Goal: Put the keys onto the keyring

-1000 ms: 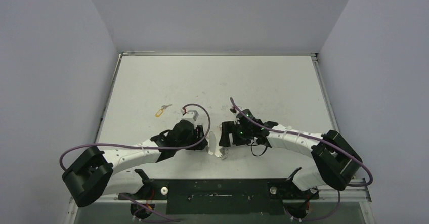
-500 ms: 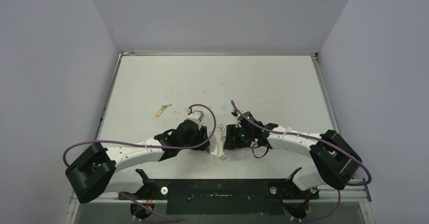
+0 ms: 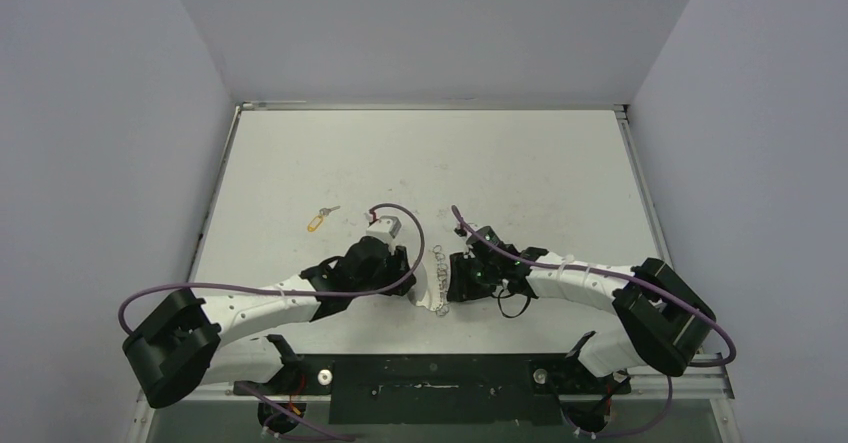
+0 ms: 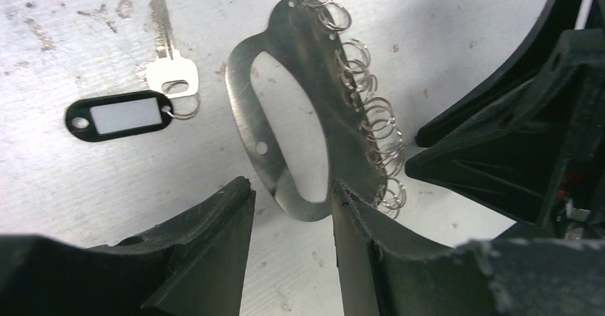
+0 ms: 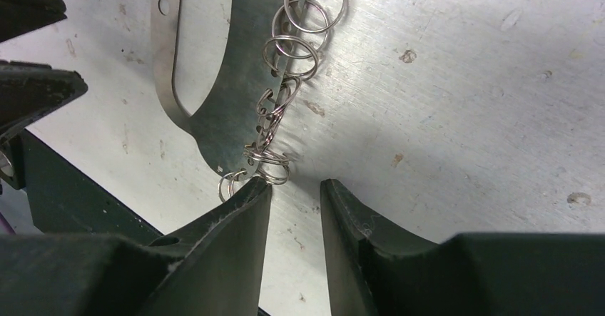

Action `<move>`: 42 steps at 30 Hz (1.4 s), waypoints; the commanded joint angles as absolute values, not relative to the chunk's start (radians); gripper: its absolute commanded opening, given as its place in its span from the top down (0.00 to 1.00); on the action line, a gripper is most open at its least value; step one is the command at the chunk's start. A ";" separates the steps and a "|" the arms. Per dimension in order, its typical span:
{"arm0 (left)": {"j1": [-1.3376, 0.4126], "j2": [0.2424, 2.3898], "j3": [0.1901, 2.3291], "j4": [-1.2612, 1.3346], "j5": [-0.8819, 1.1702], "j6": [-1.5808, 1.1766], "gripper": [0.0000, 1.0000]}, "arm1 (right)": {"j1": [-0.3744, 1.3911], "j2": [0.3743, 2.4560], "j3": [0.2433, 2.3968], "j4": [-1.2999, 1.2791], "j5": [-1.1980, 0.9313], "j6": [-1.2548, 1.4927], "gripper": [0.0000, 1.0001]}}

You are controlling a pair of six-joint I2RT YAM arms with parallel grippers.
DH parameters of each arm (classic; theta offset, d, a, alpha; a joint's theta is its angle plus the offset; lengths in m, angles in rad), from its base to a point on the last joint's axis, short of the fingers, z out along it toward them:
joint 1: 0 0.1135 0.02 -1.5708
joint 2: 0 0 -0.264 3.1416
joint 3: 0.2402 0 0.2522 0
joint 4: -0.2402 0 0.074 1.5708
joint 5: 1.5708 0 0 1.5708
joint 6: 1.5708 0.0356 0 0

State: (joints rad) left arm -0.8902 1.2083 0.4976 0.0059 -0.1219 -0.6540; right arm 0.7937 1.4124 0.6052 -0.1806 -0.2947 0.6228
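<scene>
The keyring (image 4: 317, 109), a flat silver oval plate, lies on the white table with its small rings (image 4: 371, 116) along one edge. My left gripper (image 4: 289, 195) is open around the plate's near end; the right fingertip (image 4: 349, 202) touches it and the left one stands apart. A key (image 4: 170, 70) with a black tag (image 4: 121, 115) lies left of the plate. My right gripper (image 5: 296, 184) is open by a narrow gap with only table in it, and its left fingertip (image 5: 253, 191) touches the end rings (image 5: 267, 166). Far left lies the yellow-tagged key (image 3: 317, 221).
Both grippers (image 3: 425, 288) (image 3: 450, 283) meet near the table's front middle, tips close together. The right gripper's black fingers (image 4: 514, 138) fill the right of the left wrist view. The dark front rail (image 5: 57, 209) runs just in front of the keyring. Grey walls enclose the table.
My right gripper's jaws have narrowed a lot and it has moved a little toward the front, beside the keyring's rings. The left gripper closed slightly and turned a little; the chain of rings now shows between the grippers.
</scene>
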 commanded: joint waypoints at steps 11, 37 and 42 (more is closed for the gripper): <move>-1.058 1.337 0.487 0.289 -0.074 -0.819 0.64 | 0.822 1.429 0.557 -0.061 -0.313 0.699 0.84; -1.150 1.397 0.502 0.313 -0.146 -0.834 0.74 | 0.838 1.342 0.582 -0.206 -0.177 0.651 0.91; -1.149 1.309 0.480 0.256 -0.189 -0.783 0.75 | 0.835 1.205 0.586 -0.266 -0.084 0.627 0.68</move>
